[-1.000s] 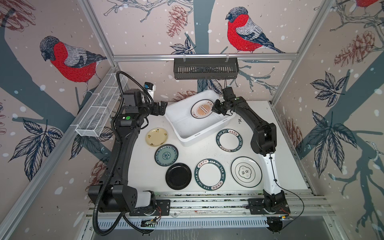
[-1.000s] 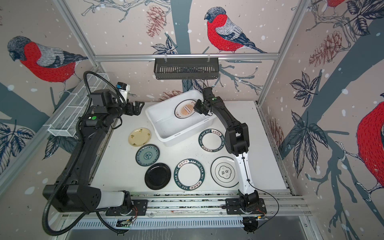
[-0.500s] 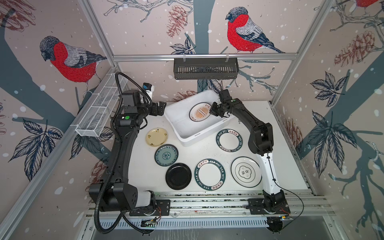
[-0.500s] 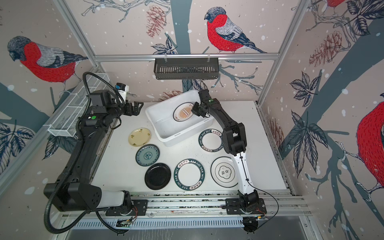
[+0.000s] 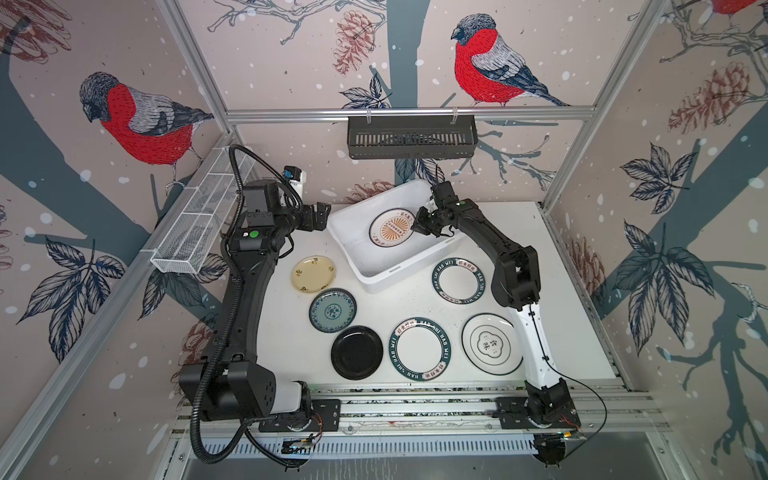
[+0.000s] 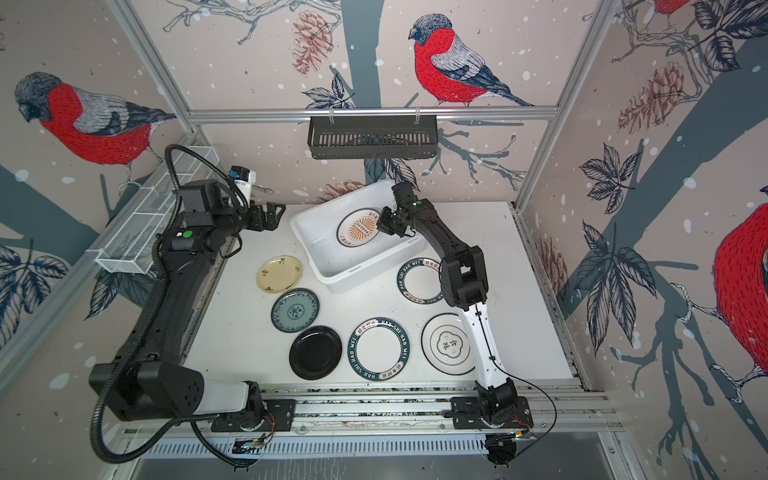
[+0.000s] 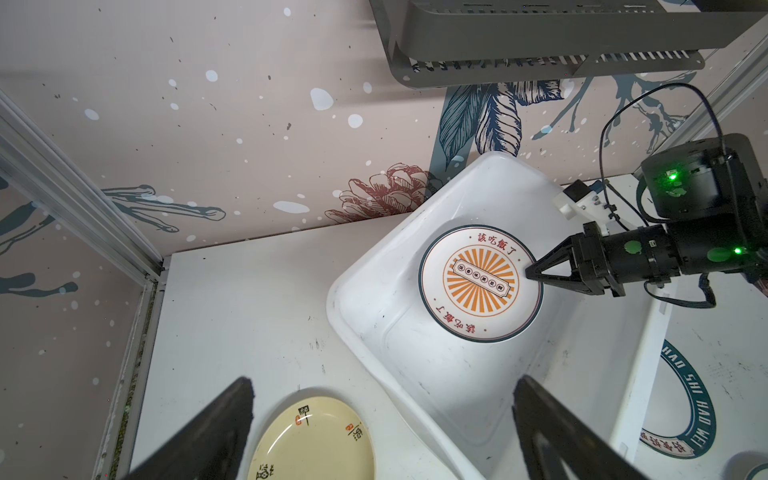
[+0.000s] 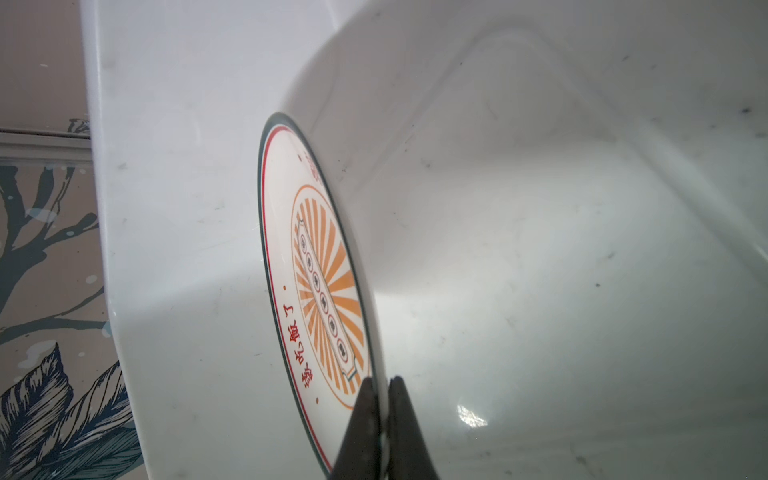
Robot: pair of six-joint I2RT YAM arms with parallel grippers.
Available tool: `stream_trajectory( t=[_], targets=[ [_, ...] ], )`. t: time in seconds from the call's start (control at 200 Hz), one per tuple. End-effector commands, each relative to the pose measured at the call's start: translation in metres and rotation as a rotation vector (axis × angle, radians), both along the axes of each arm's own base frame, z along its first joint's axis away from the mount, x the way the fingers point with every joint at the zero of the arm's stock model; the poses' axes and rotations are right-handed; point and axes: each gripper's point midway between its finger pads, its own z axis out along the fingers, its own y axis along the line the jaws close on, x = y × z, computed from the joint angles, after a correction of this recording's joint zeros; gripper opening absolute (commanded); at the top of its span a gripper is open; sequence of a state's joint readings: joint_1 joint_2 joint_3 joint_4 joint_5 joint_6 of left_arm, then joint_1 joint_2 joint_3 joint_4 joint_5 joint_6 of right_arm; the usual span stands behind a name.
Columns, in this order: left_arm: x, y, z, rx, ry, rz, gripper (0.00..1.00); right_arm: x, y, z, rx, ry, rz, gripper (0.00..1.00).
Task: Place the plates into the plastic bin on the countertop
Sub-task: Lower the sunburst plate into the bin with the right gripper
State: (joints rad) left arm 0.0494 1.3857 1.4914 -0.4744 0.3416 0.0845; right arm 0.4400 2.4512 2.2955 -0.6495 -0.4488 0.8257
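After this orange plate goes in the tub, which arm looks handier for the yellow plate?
Left, probably. The left gripper is open and empty, close to the pale yellow plate on its own side. The right gripper is shut on the rim of the orange-sunburst plate inside the plastic bin.

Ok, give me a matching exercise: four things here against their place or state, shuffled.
1 orange-sunburst plate
2 left gripper
3 glossy black plate
4 pale yellow plate

A on the countertop, between the teal floral plate and a green-lettered plate
B open, empty, beside the plastic bin
C on the countertop, between the plastic bin and the left arm
D in the plastic bin, rim pinched by the right gripper

Pairs: 1-D, 2-B, 3-A, 4-C.
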Motion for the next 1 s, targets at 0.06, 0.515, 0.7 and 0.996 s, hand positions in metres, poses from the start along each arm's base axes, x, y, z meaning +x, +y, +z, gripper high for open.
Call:
stream_trajectory(
  t=[0.06, 0.515, 0.7, 0.996],
  targets=[
    [0.004, -0.002, 0.007, -0.007, -0.042, -0.022, 0.96, -0.007, 0.026, 0.013, 0.063, -0.046, 0.088, 0.01],
    [0.005, -0.006, 0.006, -0.024, -0.044, -0.038, 0.96, -0.026, 0.051, 0.000, 0.074, -0.007, 0.145, 0.02],
    [0.004, -0.006, 0.003, -0.025, -0.042, -0.039, 0.96, -0.028, 0.061, -0.005, 0.091, 0.010, 0.154, 0.02],
    [0.004, -0.006, 0.003, -0.031, -0.046, -0.039, 0.96, -0.032, 0.066, -0.019, 0.085, 0.038, 0.157, 0.03]
  ],
)
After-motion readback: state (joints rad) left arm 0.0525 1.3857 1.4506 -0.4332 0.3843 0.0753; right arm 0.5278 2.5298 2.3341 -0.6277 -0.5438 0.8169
